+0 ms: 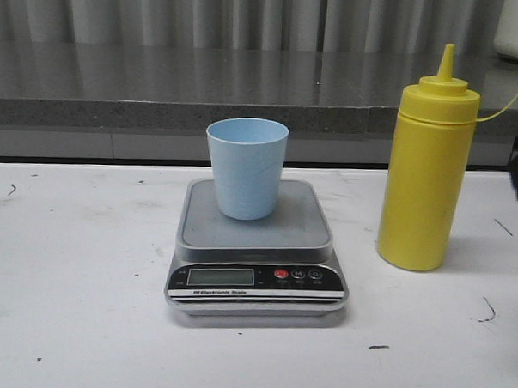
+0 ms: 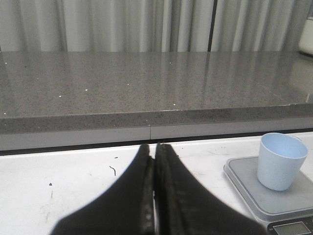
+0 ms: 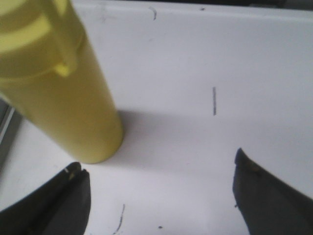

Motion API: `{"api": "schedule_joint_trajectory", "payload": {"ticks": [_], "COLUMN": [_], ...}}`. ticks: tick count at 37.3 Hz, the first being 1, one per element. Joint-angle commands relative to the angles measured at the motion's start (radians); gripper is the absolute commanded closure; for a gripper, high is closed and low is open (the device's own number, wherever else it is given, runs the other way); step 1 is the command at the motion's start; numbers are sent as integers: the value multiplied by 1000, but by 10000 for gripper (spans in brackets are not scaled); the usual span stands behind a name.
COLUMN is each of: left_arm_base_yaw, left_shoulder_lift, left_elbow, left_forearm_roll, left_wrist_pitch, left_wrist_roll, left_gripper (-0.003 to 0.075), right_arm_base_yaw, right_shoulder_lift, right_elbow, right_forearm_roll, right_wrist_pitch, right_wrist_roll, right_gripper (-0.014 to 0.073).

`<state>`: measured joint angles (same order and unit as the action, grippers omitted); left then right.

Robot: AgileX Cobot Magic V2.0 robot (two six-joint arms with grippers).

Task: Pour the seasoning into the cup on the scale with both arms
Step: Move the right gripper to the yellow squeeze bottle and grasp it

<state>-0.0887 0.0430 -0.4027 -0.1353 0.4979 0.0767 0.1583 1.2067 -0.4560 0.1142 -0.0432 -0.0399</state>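
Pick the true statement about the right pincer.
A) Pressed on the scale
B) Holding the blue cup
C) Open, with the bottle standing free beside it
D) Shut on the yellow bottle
C: the right pincer stands open over bare table, and the yellow bottle stands upright, outside its fingers.

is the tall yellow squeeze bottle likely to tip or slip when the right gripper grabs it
The tall yellow plastic squeeze bottle stands high on a narrow base, so a push near its cap would probably tip it. Its smooth round body may slip or flex between the open right gripper.
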Motion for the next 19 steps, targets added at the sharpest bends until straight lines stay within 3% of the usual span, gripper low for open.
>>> {"api": "schedule_joint_trajectory", "payload": {"ticks": [1, 8, 13, 19], "left_arm_base_yaw": [2, 2, 2, 2], "left_shoulder_lift": [12, 12, 12, 12], "left_elbow": [-24, -24, -24, -24], "left_forearm_roll": [-13, -13, -13, -13], "left_wrist_pitch": [-74, -74, -74, -74], "left_wrist_roll": [-4, -4, -4, -4], "left_gripper": [740, 740, 740, 740], "right_arm_base_yaw": [64, 175, 184, 184], "right_shoulder_lift": [59, 224, 322, 397], "right_elbow": [7, 15, 15, 15], "right_forearm_roll": [2, 2, 2, 2], "right_wrist_pitch": [-184, -442, -646, -791], "right_wrist_roll": [-4, 14, 96, 143], "right_gripper": [-19, -19, -19, -19]}}
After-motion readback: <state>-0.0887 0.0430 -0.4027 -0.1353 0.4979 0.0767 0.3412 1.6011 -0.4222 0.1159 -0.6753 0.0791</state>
